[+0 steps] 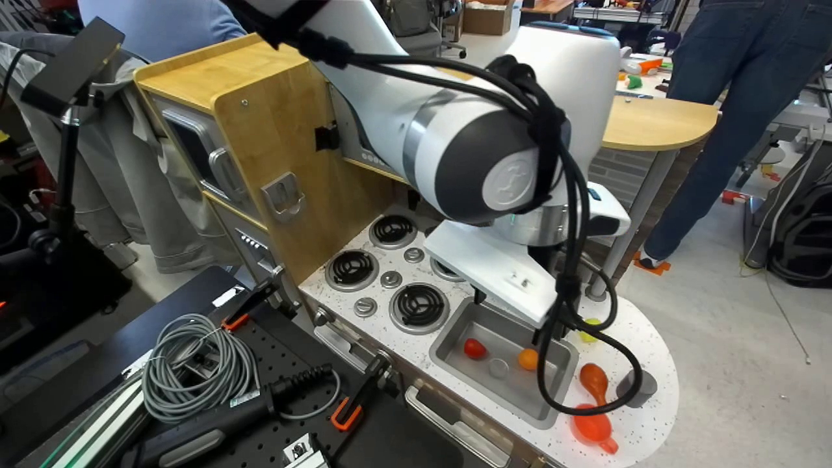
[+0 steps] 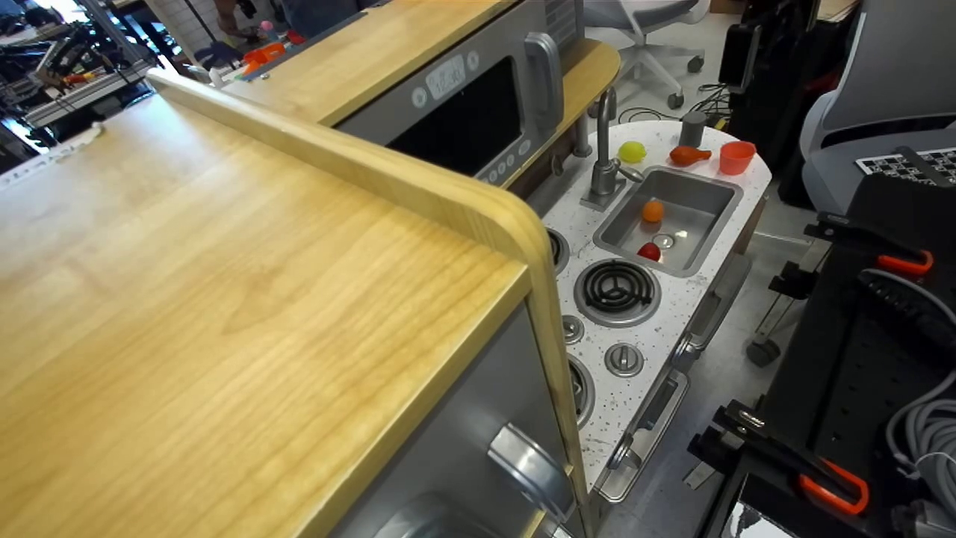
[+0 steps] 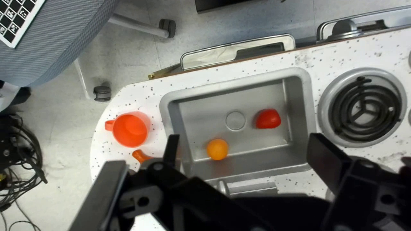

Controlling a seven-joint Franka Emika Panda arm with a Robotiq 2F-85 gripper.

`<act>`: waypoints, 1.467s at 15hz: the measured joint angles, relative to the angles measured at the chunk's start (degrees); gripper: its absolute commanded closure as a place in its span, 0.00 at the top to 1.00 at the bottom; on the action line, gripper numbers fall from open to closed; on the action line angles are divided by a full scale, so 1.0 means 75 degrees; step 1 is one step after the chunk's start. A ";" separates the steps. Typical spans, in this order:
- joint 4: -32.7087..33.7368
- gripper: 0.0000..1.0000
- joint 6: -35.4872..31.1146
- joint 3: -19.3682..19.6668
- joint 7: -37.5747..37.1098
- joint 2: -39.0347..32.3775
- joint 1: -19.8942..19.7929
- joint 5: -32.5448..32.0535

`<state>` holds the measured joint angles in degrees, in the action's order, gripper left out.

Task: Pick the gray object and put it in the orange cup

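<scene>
The gray object (image 1: 645,392) is a small dull gray cylinder upright on the white counter's rounded end; it also shows in an exterior view (image 2: 693,130). I cannot make it out in the wrist view, where my gripper covers that area. The orange cup (image 1: 593,427) stands close to it, upright with its handle out; it also shows in an exterior view (image 2: 737,158) and in the wrist view (image 3: 130,129). My gripper (image 3: 244,138) is wide open and empty, held above the sink, apart from both cup and gray object.
The sink (image 3: 237,84) holds an orange ball (image 3: 217,149) and a red piece (image 3: 268,118). An orange drumstick-shaped toy (image 2: 688,155) and a yellow piece (image 2: 632,152) lie on the counter. A faucet (image 2: 603,175) rises behind the sink. Stove burners (image 2: 617,292) and a wooden cabinet (image 1: 286,130) stand alongside.
</scene>
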<state>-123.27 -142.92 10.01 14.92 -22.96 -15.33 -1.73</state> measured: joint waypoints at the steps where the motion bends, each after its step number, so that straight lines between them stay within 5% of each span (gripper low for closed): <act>1: 0.0273 1.00 0.0000 -0.0001 0.0004 -0.0235 -0.0121 0.0048; 15: 0.3774 1.00 0.0021 0.0013 -0.0048 -0.3066 -0.1323 0.0150; 22: 0.4648 1.00 0.0015 0.0049 -0.1373 -0.3851 -0.1383 0.0310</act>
<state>-88.41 -142.81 10.38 4.62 -51.85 -25.70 0.59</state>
